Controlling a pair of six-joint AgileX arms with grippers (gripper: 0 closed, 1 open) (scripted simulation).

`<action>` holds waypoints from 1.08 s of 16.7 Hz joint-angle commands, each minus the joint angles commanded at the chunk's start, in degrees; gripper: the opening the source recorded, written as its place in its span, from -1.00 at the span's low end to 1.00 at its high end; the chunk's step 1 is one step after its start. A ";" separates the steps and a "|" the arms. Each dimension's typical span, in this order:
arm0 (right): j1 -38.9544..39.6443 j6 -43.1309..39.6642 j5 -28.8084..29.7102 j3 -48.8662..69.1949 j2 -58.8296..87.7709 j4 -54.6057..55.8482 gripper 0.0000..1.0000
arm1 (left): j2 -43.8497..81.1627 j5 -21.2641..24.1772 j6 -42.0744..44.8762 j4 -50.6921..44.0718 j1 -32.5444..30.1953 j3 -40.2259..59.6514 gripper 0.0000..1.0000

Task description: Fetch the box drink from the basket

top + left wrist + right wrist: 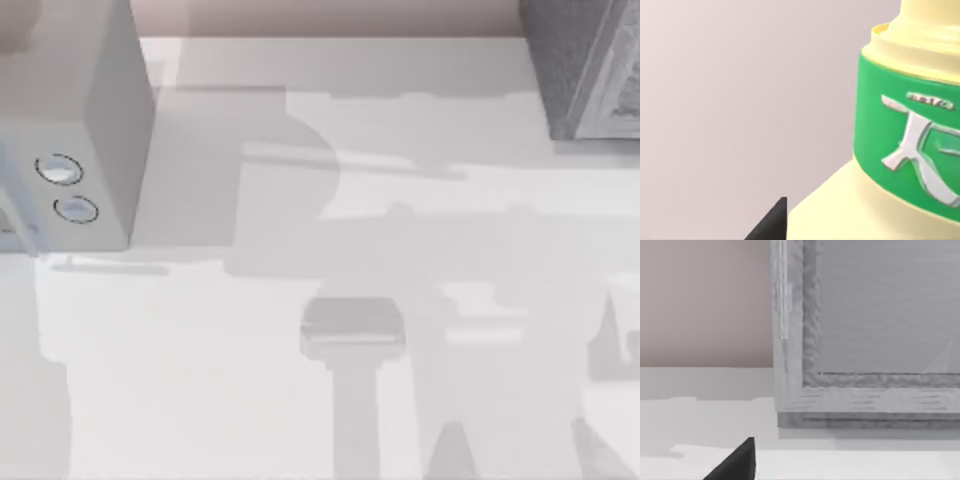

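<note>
The box drink (900, 150) looms close in the left wrist view: pale yellow body, a green band with a white mark, and a bare pale wall behind it. One dark fingertip (771, 222) of my left gripper shows beside the drink's lower body, and I cannot tell whether it touches. In the right wrist view another dark fingertip (737, 462), belonging to my right gripper, hangs over the white table. A grey framed container (865, 390) stands just beyond it. I cannot tell whether that container is the basket.
A grey block (85, 130) with two round marks stands at the table's far left. A grey textured box (585, 65) fills the far right corner. Soft arm shadows lie across the white tabletop (200, 380).
</note>
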 joint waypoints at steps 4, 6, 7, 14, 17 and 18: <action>0.00 0.00 0.00 0.00 0.00 0.00 1.00 | -17.35 -3.84 -0.17 1.41 -3.53 -18.20 -1.00; 0.00 0.00 0.00 0.00 0.00 0.00 1.00 | -26.79 -6.04 -0.32 2.12 -5.49 -28.22 -1.00; 0.00 0.00 0.00 0.00 0.00 0.00 1.00 | -31.60 -7.17 -0.40 2.49 -6.49 -33.42 -1.00; 0.00 0.00 0.00 0.00 0.00 0.00 1.00 | -65.61 -14.57 -0.93 4.82 -13.03 -70.34 -1.00; 0.00 0.00 0.00 0.00 0.00 0.00 1.00 | -74.43 -16.77 -1.08 5.49 -14.96 -79.64 -1.00; 0.00 0.00 0.00 0.00 0.00 0.00 1.00 | -76.22 -17.26 -1.11 5.64 -15.40 -81.55 -1.00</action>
